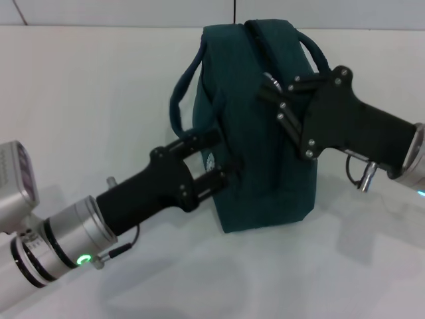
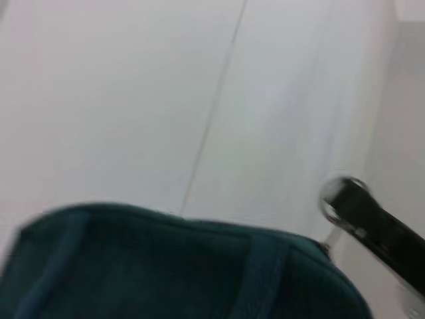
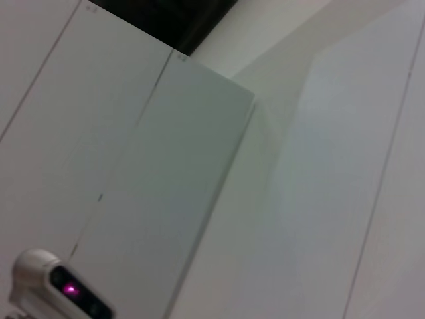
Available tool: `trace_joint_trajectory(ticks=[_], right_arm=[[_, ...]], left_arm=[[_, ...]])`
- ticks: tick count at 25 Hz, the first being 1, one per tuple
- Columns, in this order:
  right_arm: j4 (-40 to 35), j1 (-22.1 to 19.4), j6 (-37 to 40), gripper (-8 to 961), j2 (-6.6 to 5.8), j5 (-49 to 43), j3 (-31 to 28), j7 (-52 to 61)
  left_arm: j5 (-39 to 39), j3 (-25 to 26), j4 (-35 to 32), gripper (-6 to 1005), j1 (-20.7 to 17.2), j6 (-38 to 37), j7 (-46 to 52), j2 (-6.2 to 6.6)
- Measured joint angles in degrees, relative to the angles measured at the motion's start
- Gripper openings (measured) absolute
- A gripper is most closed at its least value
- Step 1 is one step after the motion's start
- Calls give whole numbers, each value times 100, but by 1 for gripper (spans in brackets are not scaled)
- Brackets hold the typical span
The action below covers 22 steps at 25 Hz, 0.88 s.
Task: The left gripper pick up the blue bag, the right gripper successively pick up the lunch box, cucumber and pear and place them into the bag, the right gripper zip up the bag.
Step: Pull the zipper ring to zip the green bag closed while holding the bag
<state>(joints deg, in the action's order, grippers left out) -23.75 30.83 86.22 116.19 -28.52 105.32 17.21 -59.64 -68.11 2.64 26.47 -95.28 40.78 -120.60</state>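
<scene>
The blue bag (image 1: 265,153) stands upright on the white table, its handles (image 1: 182,100) looping out at its sides. My left gripper (image 1: 216,159) reaches in from the lower left and is part open at the bag's left side, by the small white logo. My right gripper (image 1: 269,86) comes in from the right and sits at the top of the bag on the zipper line, shut on the metal zipper pull. In the left wrist view the bag's top (image 2: 166,266) fills the lower part, with the right gripper (image 2: 362,209) beyond it. The lunch box, cucumber and pear are out of view.
White table (image 1: 99,100) lies all around the bag, with a pale wall behind. The right wrist view shows only white panels and a small white device with a pink light (image 3: 63,289).
</scene>
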Motion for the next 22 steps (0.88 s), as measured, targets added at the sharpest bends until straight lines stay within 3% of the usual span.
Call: trace_joint_trajectory(ticks=[8, 12, 17, 22], right_arm=[[-59, -91, -4, 19, 0, 192, 304, -48], [-34, -73, -18, 19, 0, 645, 631, -106], [-37, -88, -33, 19, 0, 765, 772, -294], [-70, -52, -144, 19, 0, 768, 881, -313]], left_arm=[[395, -20, -111, 632, -178, -5, 133, 134], [213, -84, -827, 633, -640, -7, 685, 243], [-3, -91, -1141, 632, -822, -81, 1153, 337], [-251, -140, -1206, 631, -760, -91, 1259, 217]])
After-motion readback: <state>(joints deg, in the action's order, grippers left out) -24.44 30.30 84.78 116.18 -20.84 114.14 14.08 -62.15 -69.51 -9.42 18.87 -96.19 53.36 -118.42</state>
